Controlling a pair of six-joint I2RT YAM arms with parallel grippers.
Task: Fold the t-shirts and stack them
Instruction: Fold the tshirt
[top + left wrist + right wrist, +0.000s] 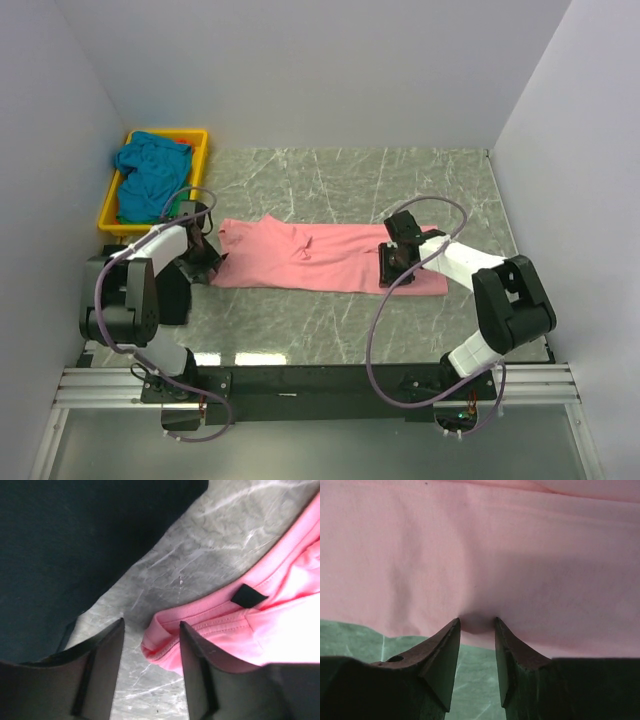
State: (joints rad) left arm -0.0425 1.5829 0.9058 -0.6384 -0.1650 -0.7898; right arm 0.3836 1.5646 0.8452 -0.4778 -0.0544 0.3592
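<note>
the salmon-pink cloth t-shirt lies long-axis left to right across the desk. the right gripper is poised, part open, over its near edge; the left gripper gapes, unclenched, at the opposite end's edge.

Bench: grey-green stone-look top with pale veining, faintly glossy, with a bright patch of reflection near its front edge. Back wall, left wall, right wall: plain, flat whitish panels closing the bench in on three sides, meeting at clean corners. Rail: silvery metal bars along the near edge. Light: even and soft, shadows faint.
</note>
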